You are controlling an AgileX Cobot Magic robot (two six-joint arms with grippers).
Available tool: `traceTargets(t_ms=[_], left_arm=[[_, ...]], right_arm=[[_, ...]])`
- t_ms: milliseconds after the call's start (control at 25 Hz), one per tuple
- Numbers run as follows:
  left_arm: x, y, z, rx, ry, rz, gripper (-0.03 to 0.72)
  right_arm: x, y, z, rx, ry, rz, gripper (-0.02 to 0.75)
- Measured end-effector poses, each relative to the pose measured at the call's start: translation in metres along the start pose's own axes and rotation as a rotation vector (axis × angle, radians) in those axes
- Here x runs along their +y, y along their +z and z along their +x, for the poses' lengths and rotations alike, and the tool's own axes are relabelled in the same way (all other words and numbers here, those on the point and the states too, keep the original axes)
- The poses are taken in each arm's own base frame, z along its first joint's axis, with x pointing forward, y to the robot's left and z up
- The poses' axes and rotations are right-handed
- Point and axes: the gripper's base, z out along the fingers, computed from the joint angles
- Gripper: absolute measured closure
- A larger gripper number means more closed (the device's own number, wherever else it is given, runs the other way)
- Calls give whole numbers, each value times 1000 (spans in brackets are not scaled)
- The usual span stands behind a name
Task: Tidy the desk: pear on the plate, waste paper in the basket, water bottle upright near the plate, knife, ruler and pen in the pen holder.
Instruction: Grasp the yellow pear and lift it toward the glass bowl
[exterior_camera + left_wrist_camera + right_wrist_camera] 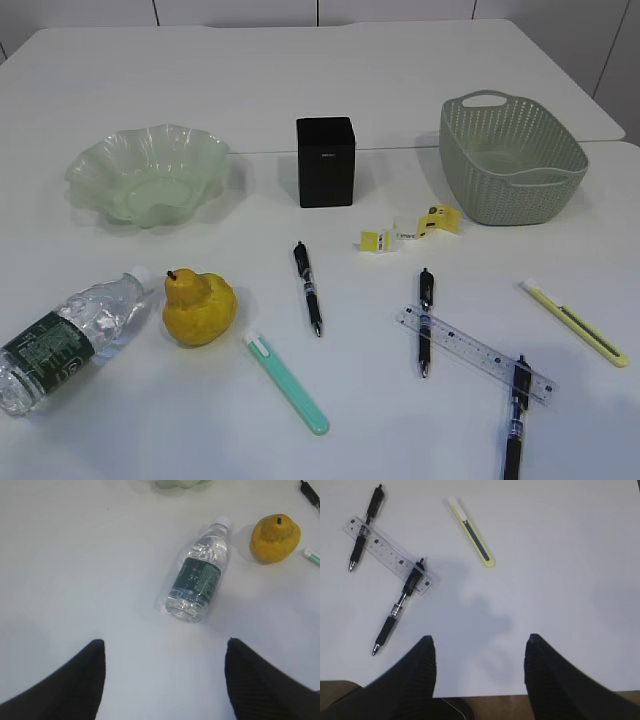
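Observation:
The pear (199, 307) sits on the desk (300, 80) beside the water bottle (70, 335), which lies on its side. At the back stand the plate (148, 175), the black pen holder (325, 162) and the basket (512, 160), with yellow-white waste paper (410, 230) before the basket. The ruler (478, 354) lies across two pens (425, 320) (515, 420); a third pen (307, 287) lies mid-desk. A yellow knife (574, 321) and a teal knife (287, 384) lie flat. My left gripper (165, 645) hangs open, short of the bottle (197, 575). My right gripper (479, 640) is open over the front edge, apart from the ruler (390, 555).
Neither arm shows in the exterior view. The pear (275, 538) lies right of the bottle in the left wrist view. The yellow knife (471, 532) lies beyond my right gripper. The desk's front edge runs between the right fingers.

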Motion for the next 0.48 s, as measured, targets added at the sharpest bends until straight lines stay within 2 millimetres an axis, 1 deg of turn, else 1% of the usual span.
traceTargets(t_ms=[80, 240, 320, 480], left_arm=[[0, 5, -17, 58, -2, 8, 161], [-2, 16, -54, 180, -26, 61, 161], [-4, 23, -73, 226, -27, 83, 161], [-11, 38, -107, 255, 40, 120, 161]], right_arm=[[0, 1, -21, 22, 6, 0, 291], [0, 16, -59, 150, 11, 1, 291], [0, 30, -77, 232, 21, 3, 291], [1, 56, -110, 290, 42, -1, 291]])
